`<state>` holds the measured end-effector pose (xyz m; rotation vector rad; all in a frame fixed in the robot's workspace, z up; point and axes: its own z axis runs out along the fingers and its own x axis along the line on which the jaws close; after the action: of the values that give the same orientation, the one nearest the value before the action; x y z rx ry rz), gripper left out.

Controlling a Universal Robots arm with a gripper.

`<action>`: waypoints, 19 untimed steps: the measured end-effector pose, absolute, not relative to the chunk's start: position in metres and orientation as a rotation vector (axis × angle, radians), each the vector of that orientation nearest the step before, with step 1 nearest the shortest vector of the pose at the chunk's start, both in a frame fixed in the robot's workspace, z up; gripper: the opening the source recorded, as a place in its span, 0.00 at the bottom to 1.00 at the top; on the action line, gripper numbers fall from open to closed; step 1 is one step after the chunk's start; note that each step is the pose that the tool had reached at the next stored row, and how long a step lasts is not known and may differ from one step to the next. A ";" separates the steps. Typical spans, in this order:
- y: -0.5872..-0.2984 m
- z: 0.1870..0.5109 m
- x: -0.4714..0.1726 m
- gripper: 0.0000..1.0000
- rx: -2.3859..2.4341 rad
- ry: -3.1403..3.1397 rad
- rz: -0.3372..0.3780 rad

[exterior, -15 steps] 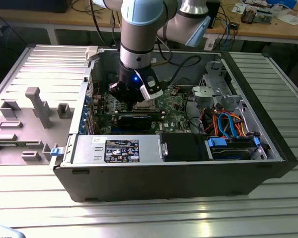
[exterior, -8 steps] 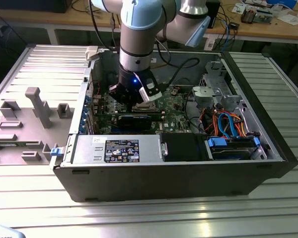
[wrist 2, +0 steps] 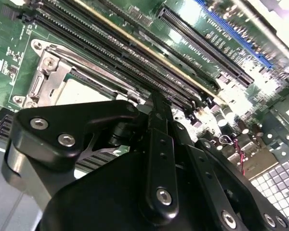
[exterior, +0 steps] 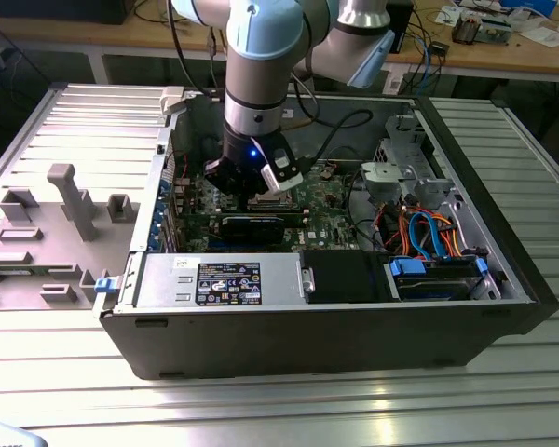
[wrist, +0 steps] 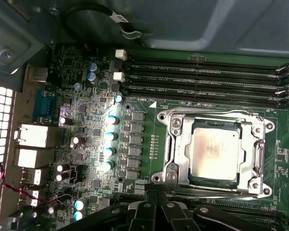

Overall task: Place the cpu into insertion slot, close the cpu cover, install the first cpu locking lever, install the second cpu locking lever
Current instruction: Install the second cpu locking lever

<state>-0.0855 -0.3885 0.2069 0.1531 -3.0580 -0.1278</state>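
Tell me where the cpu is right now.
In the first wrist view the cpu sits in the insertion slot on the green circuit board, framed by the cpu cover, beside the long memory slots.

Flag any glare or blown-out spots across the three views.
First wrist view: soft glare on the silver-grey square cpu top. Second wrist view: overexposed patches on the green circuit board, and the black tool body is dark. Exterior view: glare on the ribbed metal table.

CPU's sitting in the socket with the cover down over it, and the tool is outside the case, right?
Not quite. The tool is inside the open case, low over the board, per the exterior view. The CPU does sit in the socket with the cover down.
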 end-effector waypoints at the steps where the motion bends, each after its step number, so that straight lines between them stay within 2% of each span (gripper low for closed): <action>1: -0.388 0.206 -0.085 0.11 0.158 -3.058 -0.138; 10: -0.387 0.201 -0.085 0.11 0.196 -3.053 -0.194; 19: -0.382 0.211 -0.072 0.11 0.192 -3.047 -0.097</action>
<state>-0.0719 -0.3820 0.2113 0.1917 -3.0466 -0.0969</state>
